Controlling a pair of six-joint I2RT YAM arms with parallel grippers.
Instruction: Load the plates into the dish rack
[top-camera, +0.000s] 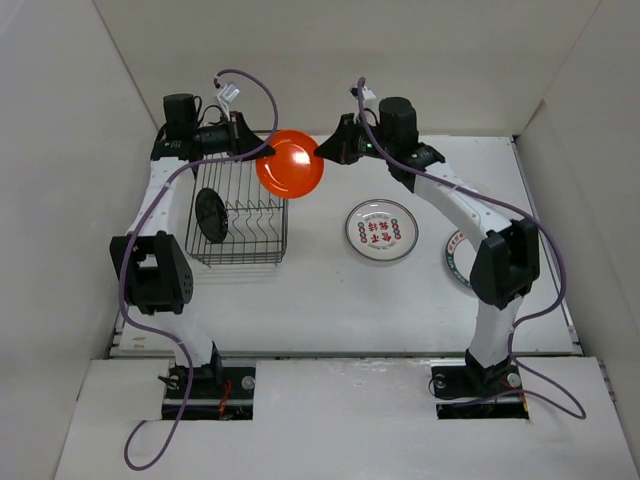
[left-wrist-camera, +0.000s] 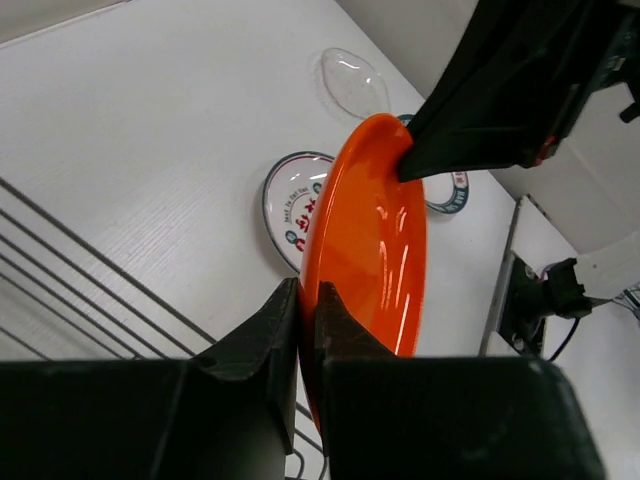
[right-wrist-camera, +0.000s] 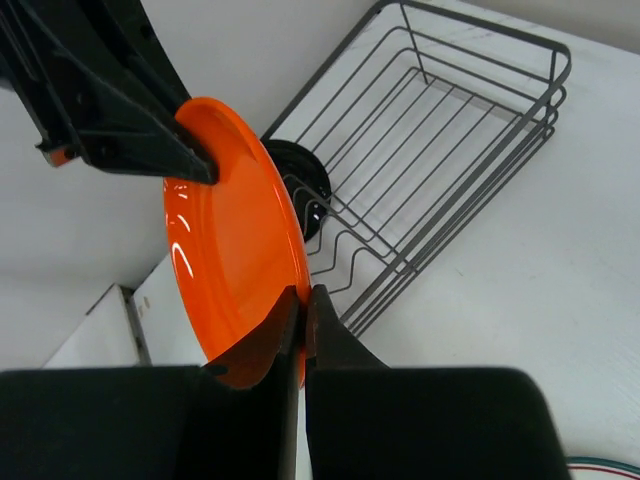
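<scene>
Over the white table (top-camera: 320, 300), the orange plate (top-camera: 290, 163) hangs at the dish rack's (top-camera: 237, 225) far right corner, its opposite rims pinched by the left gripper (top-camera: 266, 150) and right gripper (top-camera: 320, 152), both clamped tight, so an uneven pull or mistimed release could likely drop it outside the rack.

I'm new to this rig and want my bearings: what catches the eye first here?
The bright orange plate, held in mid-air at the far side, pinched on opposite rims by the left pincer and the right pincer. By it, on the left, the dark wire dish rack holds a small black plate standing on edge.
</scene>
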